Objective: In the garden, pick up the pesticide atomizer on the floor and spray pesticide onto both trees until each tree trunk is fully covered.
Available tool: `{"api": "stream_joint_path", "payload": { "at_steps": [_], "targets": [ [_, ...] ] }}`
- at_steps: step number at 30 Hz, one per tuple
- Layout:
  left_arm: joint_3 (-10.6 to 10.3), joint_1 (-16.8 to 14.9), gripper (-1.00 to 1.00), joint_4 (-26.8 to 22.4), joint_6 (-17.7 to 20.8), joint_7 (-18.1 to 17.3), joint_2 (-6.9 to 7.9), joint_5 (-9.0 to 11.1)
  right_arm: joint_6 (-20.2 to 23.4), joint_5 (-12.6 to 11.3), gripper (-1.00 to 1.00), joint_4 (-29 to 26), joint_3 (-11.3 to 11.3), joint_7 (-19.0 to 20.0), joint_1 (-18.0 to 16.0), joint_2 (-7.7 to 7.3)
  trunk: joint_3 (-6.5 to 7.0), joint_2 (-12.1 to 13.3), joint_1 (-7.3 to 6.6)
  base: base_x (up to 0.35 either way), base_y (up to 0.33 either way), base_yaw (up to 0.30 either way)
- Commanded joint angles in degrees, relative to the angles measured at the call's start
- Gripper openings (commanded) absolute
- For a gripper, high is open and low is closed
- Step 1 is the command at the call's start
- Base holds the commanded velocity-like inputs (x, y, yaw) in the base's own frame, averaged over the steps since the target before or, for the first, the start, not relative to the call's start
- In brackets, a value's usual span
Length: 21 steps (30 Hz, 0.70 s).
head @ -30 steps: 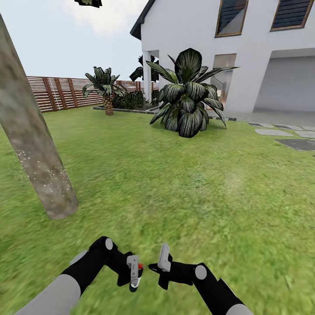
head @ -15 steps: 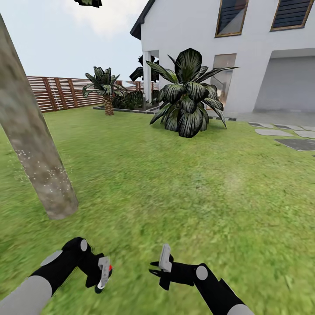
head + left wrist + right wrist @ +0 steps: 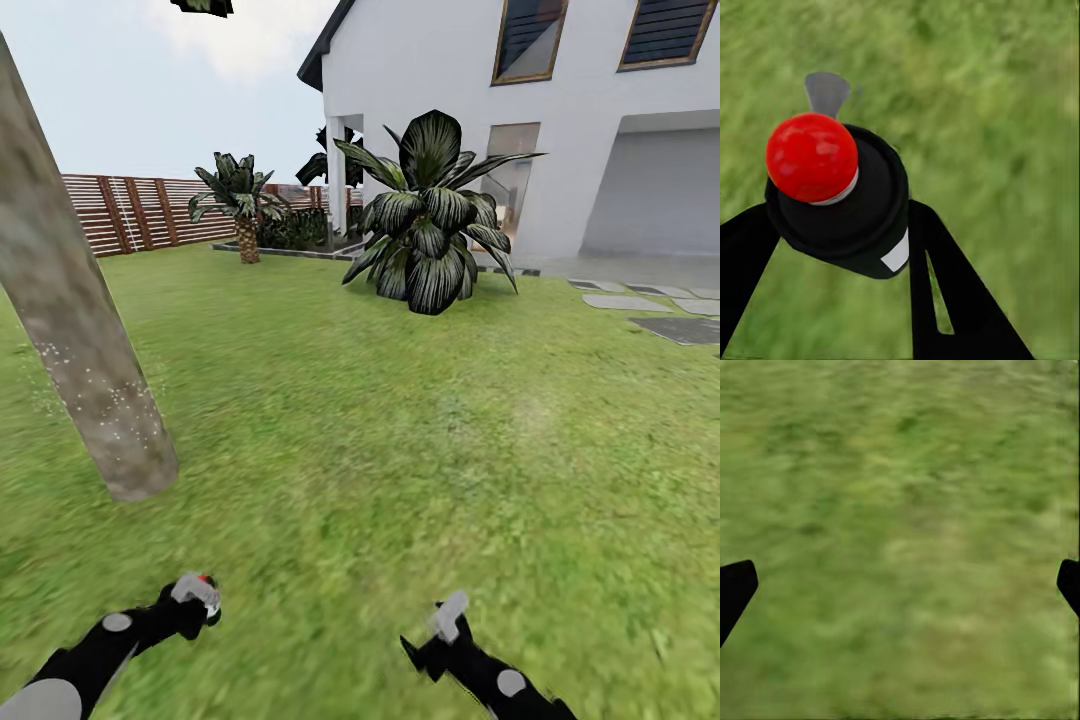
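I had the atomizer (image 3: 832,191) clamped in the left gripper (image 3: 195,600), right gripper (image 3: 445,625) spread empty, speckled trunk (image 3: 85,350) ahead-left, nearer the left arm.

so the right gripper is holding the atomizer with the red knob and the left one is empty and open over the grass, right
Not quite: the sides are swapped. The left wrist view shows the left gripper shut on the pesticide atomizer with its red knob. The right wrist view shows the right gripper empty and open over the grass.
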Motion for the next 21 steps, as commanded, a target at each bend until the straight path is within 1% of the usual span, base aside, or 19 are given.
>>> {"api": "stream_joint_path", "payload": {
  "at_steps": [1, 2, 3, 4, 6, 7, 9, 11, 12, 13, 14, 15, 17, 18, 21],
  "targets": [
    [1.0, 0.0, -1.00, 2.4, -2.5, 3.4, -0.05, 2.1, -0.2, 0.3, 1.00, 0.2, -3.1, -1.6, 0.0, -0.19, -0.05, 0.0, -0.01, 0.000, 0.000, 0.000],
    [1.4, 0.0, -1.00, 4.5, -4.4, 6.9, -0.09, 4.8, -0.2, 0.3, 1.00, 0.3, -5.3, -3.8, 0.0, -0.58, -0.05, 0.0, -0.01, 0.000, 0.000, 0.000],
    [1.7, 0.4, -1.00, 7.0, -7.0, 11.2, -0.12, 8.0, -0.8, 0.3, 1.00, 0.4, -7.8, -6.8, 0.1, -1.27, -0.05, 0.0, -0.01, 0.000, 0.000, 0.000],
    [1.8, 1.6, -1.00, 8.5, -9.8, 14.4, -0.14, 10.7, -2.4, 0.2, 1.00, 0.5, -9.5, -9.2, 0.4, -2.04, -0.05, 0.0, -0.01, 0.000, 0.000, 0.000],
    [1.9, 3.9, -1.00, 9.3, -13.8, 17.2, -0.15, 14.0, -6.4, 0.2, 1.00, 0.6, -10.7, -11.4, 1.7, -2.88, -0.05, 0.0, -0.01, 0.000, 0.000, 0.000],
    [2.0, 4.9, -1.00, 9.5, -15.7, 18.2, -0.15, 15.6, -8.8, 0.2, 1.00, 0.6, -11.0, -12.8, 2.7, -3.12, -0.05, 0.0, -0.01, 0.000, 0.000, 0.000],
    [2.0, 6.9, -1.00, 9.8, -18.2, 19.4, -0.10, 18.9, -11.9, 0.2, 1.00, 0.6, -11.3, -17.1, 4.8, -3.42, -0.05, 0.0, -0.01, 0.000, 0.000, 0.000],
    [2.1, 8.5, -1.00, 10.0, -19.2, 19.9, -0.05, 22.1, -13.3, 0.2, 1.00, 0.6, -11.4, -21.0, 6.5, -3.55, -0.05, 0.0, -0.01, 0.000, 0.000, 0.000],
    [2.1, 9.7, -1.00, 10.1, -19.5, 20.0, 0.01, 24.3, -13.7, 0.2, 1.00, 0.6, -11.5, -22.4, 7.1, -3.58, -0.05, 0.0, -0.01, 0.000, 0.000, 0.000],
    [2.3, 10.8, -1.00, 10.1, -19.8, 20.1, 0.08, 26.2, -14.0, 0.2, 1.00, 0.6, -11.5, -23.2, 7.5, -3.57, -0.05, 0.0, -0.01, 0.000, 0.000, 0.000],
    [2.5, 11.4, -1.00, 10.0, -19.8, 20.2, 0.20, 27.3, -14.1, 0.2, 1.00, 0.6, -11.5, -23.5, 7.7, -3.53, -0.05, 0.0, -0.01, 0.000, 0.000, 0.000],
    [2.8, 12.3, -1.00, 10.0, -19.9, 20.2, 0.79, 30.2, -14.2, 0.1, 1.00, 0.6, -11.5, -23.9, 7.9, -3.48, -0.05, 0.0, -0.01, 0.000, 0.000, 0.000],
    [2.8, 12.5, -1.00, 10.1, -20.0, 20.1, 1.15, 31.0, -14.2, 0.1, 1.00, 0.9, -11.5, -24.0, 7.9, -3.42, -0.05, 0.0, -0.01, 0.000, 0.000, 0.000],
    [2.8, 12.5, -1.00, 10.2, -20.0, 20.1, 1.23, 31.2, -14.2, 0.1, 1.00, 1.9, -11.6, -24.0, 7.9, -3.31, -0.05, 0.0, -0.01, 0.000, 0.000, 0.000],
    [2.7, 12.5, -1.00, 10.2, -19.9, 20.1, 1.19, 31.3, -14.2, 0.0, 1.00, 2.5, -11.5, -24.0, 7.9, -3.37, -0.05, 0.0, -0.01, 0.000, 0.000, -0.005]
  ]
}}
